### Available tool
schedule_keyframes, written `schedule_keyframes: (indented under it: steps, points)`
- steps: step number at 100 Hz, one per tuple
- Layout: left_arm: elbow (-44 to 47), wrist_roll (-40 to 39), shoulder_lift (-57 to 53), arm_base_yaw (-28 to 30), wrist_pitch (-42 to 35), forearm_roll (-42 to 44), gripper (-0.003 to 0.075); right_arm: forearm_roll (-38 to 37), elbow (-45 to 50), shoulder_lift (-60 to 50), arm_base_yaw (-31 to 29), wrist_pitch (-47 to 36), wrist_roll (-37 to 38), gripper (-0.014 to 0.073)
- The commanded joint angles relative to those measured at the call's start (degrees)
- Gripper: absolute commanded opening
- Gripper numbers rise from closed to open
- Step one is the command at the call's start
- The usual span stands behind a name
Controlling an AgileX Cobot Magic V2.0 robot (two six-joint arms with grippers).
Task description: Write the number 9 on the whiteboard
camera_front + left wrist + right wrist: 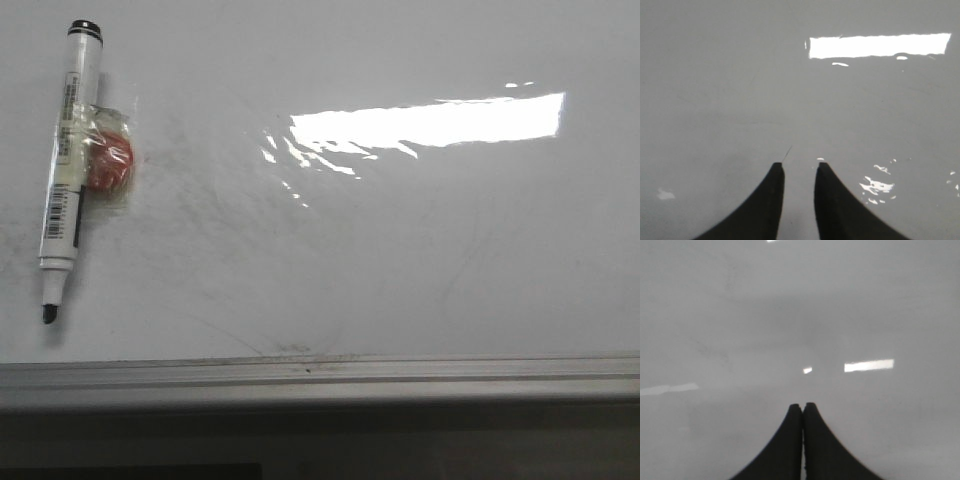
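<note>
A marker [68, 170] is seen on the whiteboard [420, 260] only from the front, while the left gripper [799, 167] is shown parted and empty, and the right gripper [803, 406] closed on nothing.

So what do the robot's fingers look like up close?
Only the fingertips show. The left gripper and the right gripper each have two smooth, plain black fingers that curve up from wide bases into narrow tips, like little horns. No cables, markings or arms are in view.

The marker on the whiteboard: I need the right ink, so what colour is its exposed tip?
Black; the marker tip shows best in the front view.
</note>
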Motion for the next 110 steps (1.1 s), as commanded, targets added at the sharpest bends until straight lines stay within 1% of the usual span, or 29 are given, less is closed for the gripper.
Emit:
schedule_keyframes:
  steps: [1,6,11,23,30,42,54,68,82,92,110]
  points:
    - [-1.6,-0.1,2.1,-0.3,-7.9,-1.2,0.0314,0.2,-2.2,1.0,0.1,-3.5,-0.1,-0.0063]
    - [-1.4,-0.2,2.9,-0.5,-9.9,-3.9,0.039,0.2,-2.2,1.0,0.1,-2.8,-0.1,-0.0063]
    - [-1.4,-0.2,3.6,-0.9,-11.3,-5.4,0.0423,0.2,-2.2,1.0,0.1,-3.1,-0.1,-0.0063]
    - [-1.4,0.0,4.9,-3.9,-11.7,-5.0,0.0426,0.2,-2.2,1.0,0.1,-3.3,-0.1,-0.0063]
    - [-1.4,0.0,5.9,-7.0,-11.6,-5.0,0.0426,0.2,-2.2,1.0,0.1,-3.3,-0.1,-0.0063]
    - [-1.4,0.0,7.9,-14.8,-12.2,-5.0,0.0426,0.2,-2.2,1.0,0.1,-3.3,-0.1,-0.0063]
    - [-1.4,0.0,10.2,-24.8,-12.5,-5.0,0.0419,0.2,-2.2,1.0,0.1,-3.3,-0.1,-0.0063]
    - [-1.4,0.0,13.5,-35.1,-12.8,-6.2,0.0419,0.2,-2.2,1.0,0.1,-3.3,-0.1,-0.0063]
    - [-1.4,0.0,17.9,-42.3,-15.8,-9.9,0.0418,0.2,-2.2,1.0,0.1,-3.3,-0.1,-0.0063]
    - [-1.4,0.0,21.5,-44.7,-18.8,-10.7,0.0417,0.2,-2.2,1.0,0.1,-3.1,-0.1,-0.0063]
    - [-1.5,0.0,27.7,-45.0,-21.2,-11.2,0.0417,0.2,-2.2,1.0,0.1,-2.9,-0.1,-0.0063]
